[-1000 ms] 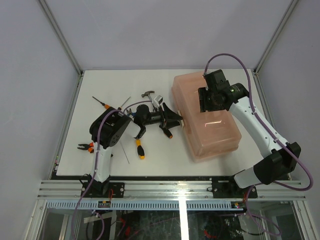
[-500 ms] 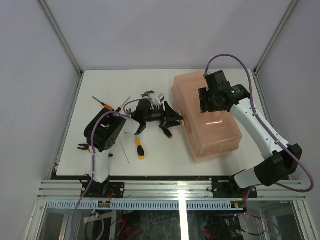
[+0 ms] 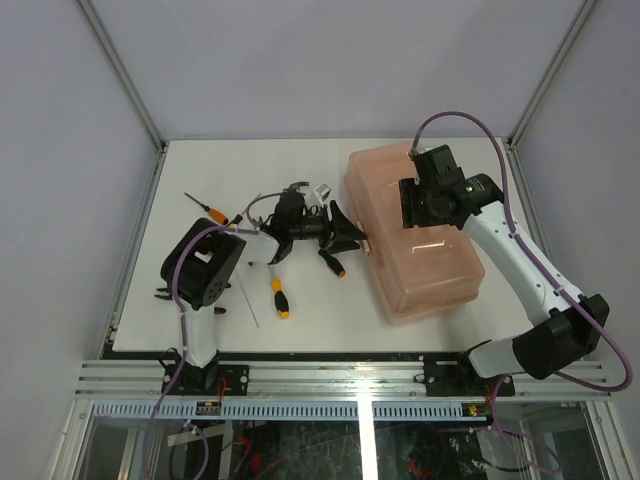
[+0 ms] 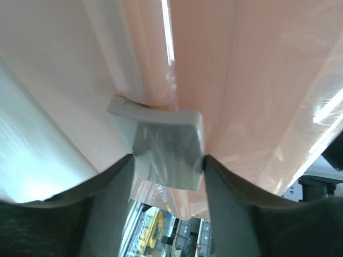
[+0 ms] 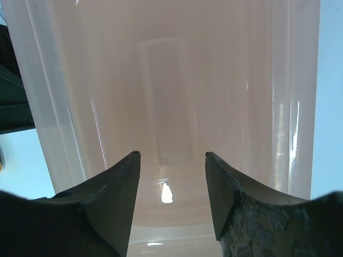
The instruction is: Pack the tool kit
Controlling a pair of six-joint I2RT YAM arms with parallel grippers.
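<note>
**A:** What could go wrong from here?

**B:** The grey latch (image 4: 166,147) could be lost from the left gripper (image 4: 169,159). It is caught only by its side edges, and its surface looks smooth. If it is pulled while the lid (image 5: 171,80) is pressed down by the right gripper (image 5: 172,156), the latch could be strained, or the toolbox (image 3: 420,255) dragged across the table (image 3: 320,325).

**A:** How are the left jaws set?

**B:** They are drawn partway in and closed on the latch, with a finger touching each side. Just beyond the fingertips the pink front of the toolbox is met.

**A:** And the right jaws?

**B:** They are held apart, and nothing is gripped. The lid lies straight ahead of the tips, but whether it is touched cannot be told.

**A:** Where are the tools?

**B:** None is held. A yellow-black screwdriver (image 3: 280,298) and an orange-handled screwdriver (image 3: 212,209) are seen behind the left jaws, on the table outside the closed toolbox. Packing is judged not yet begun.
</note>
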